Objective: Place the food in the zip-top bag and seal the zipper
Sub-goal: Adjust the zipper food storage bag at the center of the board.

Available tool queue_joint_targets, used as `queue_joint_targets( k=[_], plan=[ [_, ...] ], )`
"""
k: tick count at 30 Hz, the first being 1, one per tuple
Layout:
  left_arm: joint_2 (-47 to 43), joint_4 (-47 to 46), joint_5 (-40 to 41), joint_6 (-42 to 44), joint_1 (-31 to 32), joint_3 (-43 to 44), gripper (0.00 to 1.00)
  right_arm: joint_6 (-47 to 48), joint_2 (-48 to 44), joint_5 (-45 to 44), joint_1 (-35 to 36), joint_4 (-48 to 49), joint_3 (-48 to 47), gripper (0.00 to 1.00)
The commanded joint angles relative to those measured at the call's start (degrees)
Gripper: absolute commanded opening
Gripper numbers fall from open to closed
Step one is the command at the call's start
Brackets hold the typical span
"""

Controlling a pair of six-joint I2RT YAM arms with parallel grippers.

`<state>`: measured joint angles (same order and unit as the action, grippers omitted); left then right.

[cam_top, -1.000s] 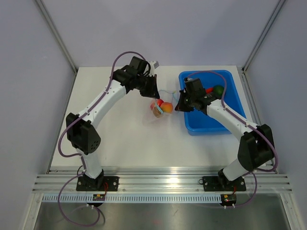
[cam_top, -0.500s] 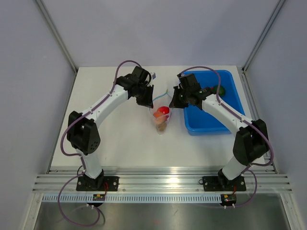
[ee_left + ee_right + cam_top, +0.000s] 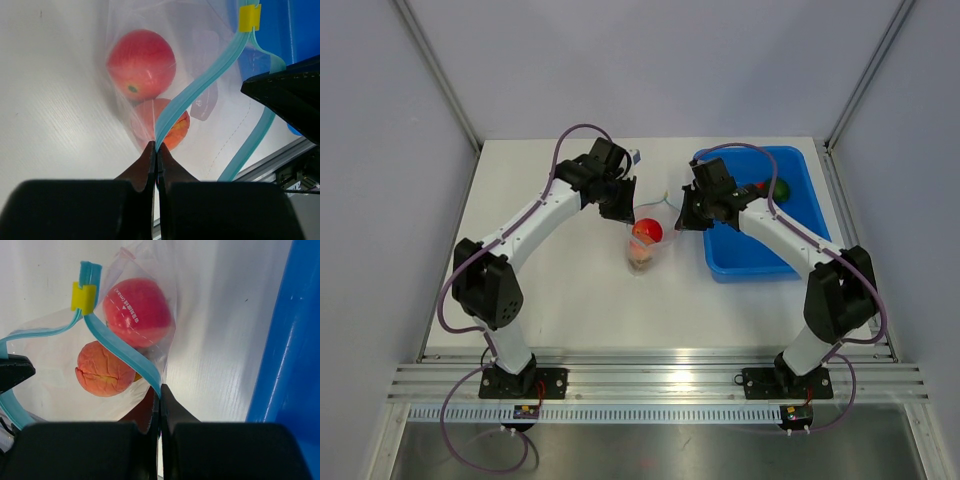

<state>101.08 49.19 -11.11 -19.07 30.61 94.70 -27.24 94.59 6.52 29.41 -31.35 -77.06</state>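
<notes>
Mid-table, between the arms, I have the zip-top bag (image 3: 643,243) held by its zipper (image 3: 200,85). My left gripper (image 3: 156,147) is pinched tight on one side of the teal strip. The right gripper (image 3: 160,390) is clamped on the other side. The two sides bow apart and meet at the yellow slider (image 3: 82,296). Inside the bag, a red round (image 3: 141,64) touches a peach-orange round (image 3: 102,369). The blue tray (image 3: 760,272) sits just right of the bag, with a green round (image 3: 778,188) in it.
</notes>
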Motion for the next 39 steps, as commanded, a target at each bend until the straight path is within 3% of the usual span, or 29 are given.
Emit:
queue_joint_targets(
  k=[1,4,8,15,17,19,25,32,39],
  plan=[
    [-2.11,-3.30,-0.05,0.70,-0.29,-1.61,0.00,0.26,-0.10,-0.20,0.12,1.38,0.33,0.00],
    [-2.38,-5.59,-1.54,0.79,-0.29,-3.02,0.00,0.35,-0.81,-0.28,0.21,1.65,0.15,0.00],
    [-2.73,-7.08,-4.26,0.26,-0.20,-3.38,0.13,0.44,-0.19,-0.46,0.21,0.68,-0.64,0.00],
    [-3.78,-7.09,-5.66,0.88,-0.20,-2.76,0.16,-0.18,-0.10,-0.20,0.21,1.12,-0.38,0.00],
    [-3.43,-7.09,-6.20,1.14,-0.20,-2.59,0.26,-0.44,-0.02,-0.20,0.21,1.12,-0.55,0.00],
    [-3.17,-7.00,-7.07,1.40,-0.20,-2.32,0.28,-0.62,0.07,-0.11,0.21,1.12,-0.46,0.00],
    [-2.99,-6.83,-7.96,1.58,0.41,-1.27,0.24,-0.70,0.25,0.16,0.21,1.03,-1.17,0.00],
    [-2.38,-6.56,-7.69,1.32,0.85,-0.92,0.00,-0.70,0.07,0.24,0.30,1.12,-1.26,0.00],
    [-2.81,-4.28,-8.22,3.42,0.07,1.28,0.00,-0.09,-0.98,0.42,0.21,1.21,-0.73,0.06]
  ],
)
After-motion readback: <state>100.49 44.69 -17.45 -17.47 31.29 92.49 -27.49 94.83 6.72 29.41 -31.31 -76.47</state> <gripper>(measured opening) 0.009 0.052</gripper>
